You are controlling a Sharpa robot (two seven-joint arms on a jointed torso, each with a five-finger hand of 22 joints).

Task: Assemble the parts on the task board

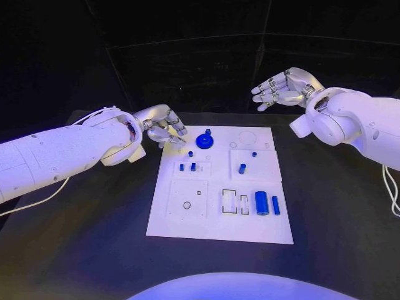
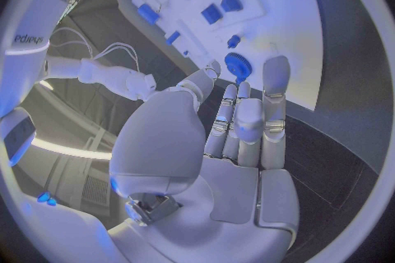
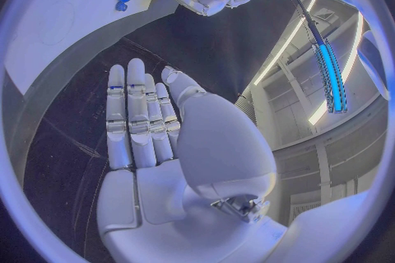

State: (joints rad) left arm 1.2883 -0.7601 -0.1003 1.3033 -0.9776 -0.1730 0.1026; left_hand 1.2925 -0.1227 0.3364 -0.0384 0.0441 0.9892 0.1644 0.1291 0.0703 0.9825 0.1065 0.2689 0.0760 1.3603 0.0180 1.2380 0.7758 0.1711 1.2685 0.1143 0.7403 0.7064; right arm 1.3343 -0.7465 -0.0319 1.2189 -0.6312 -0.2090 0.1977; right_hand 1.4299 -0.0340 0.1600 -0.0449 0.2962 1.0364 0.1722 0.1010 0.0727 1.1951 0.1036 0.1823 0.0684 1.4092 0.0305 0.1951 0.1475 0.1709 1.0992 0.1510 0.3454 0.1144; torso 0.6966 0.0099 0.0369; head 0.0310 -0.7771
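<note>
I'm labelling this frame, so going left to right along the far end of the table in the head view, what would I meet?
Left hand → blue gear standing on the task board → empty round outline on the board → right hand, raised beyond the board's far right corner.

near edge: bare table (image 1: 74, 250) lying open | board's far-left corner: left hand (image 1: 164, 127) crowding the blue gear (image 1: 205, 141) | far right: right hand (image 1: 285, 87) hovering well off the task board (image 1: 254, 232), fingers close together
</note>
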